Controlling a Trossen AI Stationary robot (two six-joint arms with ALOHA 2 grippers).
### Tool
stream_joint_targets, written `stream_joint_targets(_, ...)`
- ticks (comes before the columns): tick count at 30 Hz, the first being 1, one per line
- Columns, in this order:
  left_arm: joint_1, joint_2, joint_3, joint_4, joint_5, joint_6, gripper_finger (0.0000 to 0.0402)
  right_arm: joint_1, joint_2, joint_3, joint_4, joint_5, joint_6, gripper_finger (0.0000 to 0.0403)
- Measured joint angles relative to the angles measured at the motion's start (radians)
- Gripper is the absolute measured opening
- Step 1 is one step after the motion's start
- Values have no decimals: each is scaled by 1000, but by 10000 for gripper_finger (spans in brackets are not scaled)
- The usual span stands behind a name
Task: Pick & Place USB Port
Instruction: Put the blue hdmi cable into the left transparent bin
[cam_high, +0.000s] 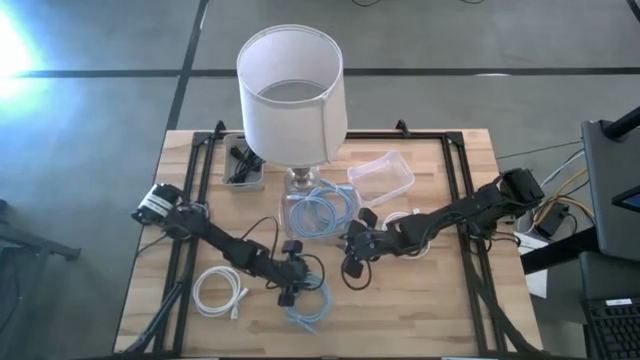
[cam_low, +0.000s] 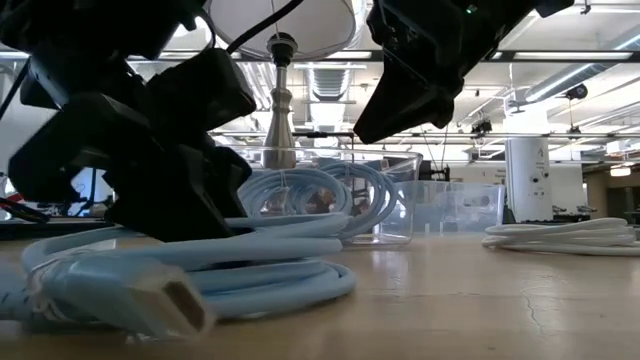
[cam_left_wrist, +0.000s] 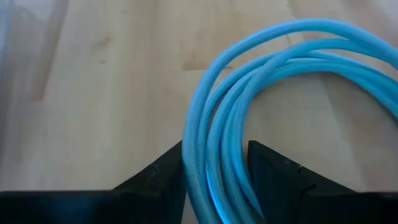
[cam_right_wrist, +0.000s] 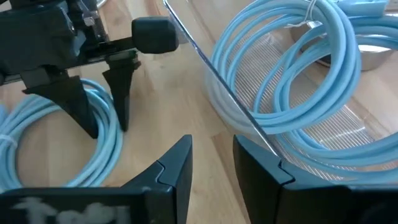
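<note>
Left gripper (cam_high: 290, 296) is set down over the blue cable coil (cam_high: 308, 308) at the near table edge, fingers apart and straddling several strands, not yet clamped. If only some strands are caught, the coil could be dragged loose or spill open on lifting; the plug end (cam_low: 150, 300) could snag.

Right gripper (cam_high: 352, 270) hangs just beyond, fingers apart, nothing held.

Behind it, a clear bin (cam_high: 318, 214) at the lamp (cam_high: 292, 85) base holds more blue cable. A second clear bin (cam_high: 382, 177) appears empty. Farther left, a small tray (cam_high: 243, 166) holds something dark.
</note>
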Motion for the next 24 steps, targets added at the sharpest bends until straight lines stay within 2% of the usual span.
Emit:
stream_joint_targets(6,10,0,0,0,-13,9,149,0,0,0,2,0,24,108)
stream_joint_targets(15,13,-4,9,0,-8,49,34,0,0,0,3,0,39,96)
stream_joint_targets(20,8,-40,33,-31,0,83,34,0,0,0,4,0,39,97)
stream_joint_targets(24,4,-124,66,-70,5,92,47,0,0,0,4,0,39,100)
